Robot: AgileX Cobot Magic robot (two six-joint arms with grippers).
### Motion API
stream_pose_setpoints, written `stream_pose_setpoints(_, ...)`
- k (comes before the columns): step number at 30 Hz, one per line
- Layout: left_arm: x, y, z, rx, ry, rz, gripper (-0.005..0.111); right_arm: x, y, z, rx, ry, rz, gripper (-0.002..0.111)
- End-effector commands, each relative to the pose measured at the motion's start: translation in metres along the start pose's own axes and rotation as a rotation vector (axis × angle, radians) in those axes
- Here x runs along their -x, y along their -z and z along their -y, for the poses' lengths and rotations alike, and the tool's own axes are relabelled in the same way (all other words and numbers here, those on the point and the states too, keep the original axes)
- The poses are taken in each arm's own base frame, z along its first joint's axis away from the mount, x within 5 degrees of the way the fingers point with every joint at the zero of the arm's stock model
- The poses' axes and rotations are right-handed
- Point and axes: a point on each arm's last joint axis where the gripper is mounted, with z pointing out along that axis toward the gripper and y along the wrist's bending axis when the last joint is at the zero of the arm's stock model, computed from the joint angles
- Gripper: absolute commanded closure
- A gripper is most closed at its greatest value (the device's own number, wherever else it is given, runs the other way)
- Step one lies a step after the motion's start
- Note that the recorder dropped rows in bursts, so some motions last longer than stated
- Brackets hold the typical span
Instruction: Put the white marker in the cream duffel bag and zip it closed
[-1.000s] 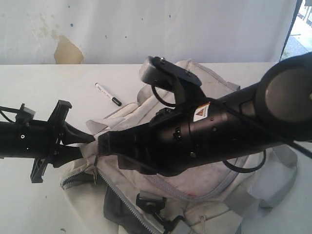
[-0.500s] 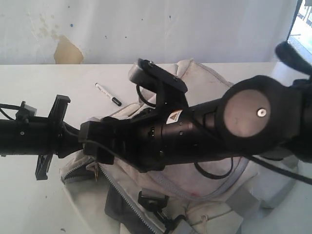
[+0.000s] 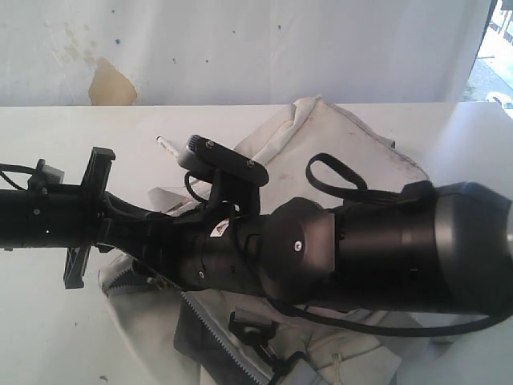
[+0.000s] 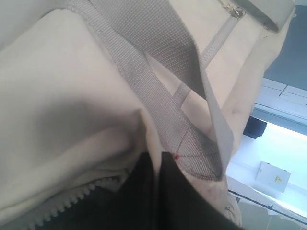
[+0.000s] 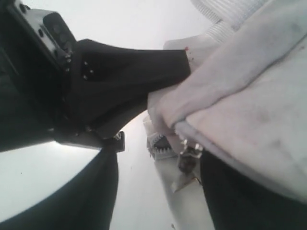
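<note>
The cream duffel bag (image 3: 345, 132) lies across the table under both arms. Only the tip of the white marker (image 3: 165, 144) shows on the table behind the bag; the right arm's camera mount hides the rest of it. My left gripper (image 4: 157, 164) is shut on a fold of the bag's cream fabric beside a grey strap (image 4: 158, 110), near the open zipper's teeth (image 4: 72, 201). My right gripper (image 5: 160, 158) is open at that same corner. The metal zipper pull (image 5: 188, 160) hangs between its dark fingers, close to one finger (image 5: 240, 201).
The right arm (image 3: 361, 257) reaches far across the middle and covers most of the bag. A black buckle (image 3: 252, 333) and open zipper teeth (image 3: 216, 329) show at the bag's near side. A white wall stands behind the table (image 3: 48, 128).
The right arm has swung further left and lower across the bag, now hiding most of the marker. The left gripper has closed on the bag's corner.
</note>
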Motion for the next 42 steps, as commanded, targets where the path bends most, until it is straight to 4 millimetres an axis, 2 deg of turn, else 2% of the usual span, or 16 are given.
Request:
stream_pose_setpoints(1,-0.002,0.0,0.005,-0.042,0.003,-0.018,0.106,0.001,-0.007,0.003,-0.016,0.018,0.038,0.059)
stream_pose_setpoints(4,-0.002,0.0,0.005,-0.042,0.003,-0.018,0.106,-0.002,-0.012,0.007,-0.031,0.019,0.026,0.059)
stream_pose_setpoints(7,-0.002,0.0,0.006,-0.045,0.003,-0.021,0.106,-0.005,-0.017,0.01,-0.045,0.021,0.015,0.064)
stream_pose_setpoints(11,-0.002,0.0,0.006,-0.046,0.003,-0.022,0.106,-0.006,-0.018,0.011,-0.047,0.021,0.005,0.092)
stream_pose_setpoints(12,-0.002,0.0,0.006,-0.045,0.0,-0.021,0.106,-0.007,-0.017,0.01,-0.044,0.02,-0.004,0.108)
stream_pose_setpoints(15,-0.001,0.0,0.005,-0.035,0.001,-0.01,0.106,-0.008,-0.007,0.003,-0.015,0.052,-0.066,0.108)
stream_pose_setpoints(17,-0.001,0.0,0.005,-0.034,0.001,-0.009,0.106,-0.009,0.006,-0.005,0.025,0.126,-0.129,0.108)
stream_pose_setpoints(22,-0.001,0.0,0.005,-0.034,0.001,-0.009,0.106,-0.01,0.038,-0.015,0.096,0.153,-0.295,0.108)
stream_pose_setpoints(26,0.003,0.004,0.004,-0.049,0.011,-0.001,0.106,-0.002,0.047,-0.002,0.055,0.131,-0.384,0.108)
stream_pose_setpoints(31,0.017,0.022,0.003,-0.103,0.045,0.039,0.106,0.0,0.051,0.01,0.017,0.094,-0.481,0.108)
stream_pose_setpoints(37,0.029,0.037,-0.001,-0.117,0.07,0.098,0.106,0.004,0.061,0.027,-0.04,0.114,-0.604,0.108)
stream_pose_setpoints(42,0.036,0.045,-0.004,-0.125,0.084,0.131,0.106,0.015,0.077,0.049,-0.118,0.153,-0.686,0.108)
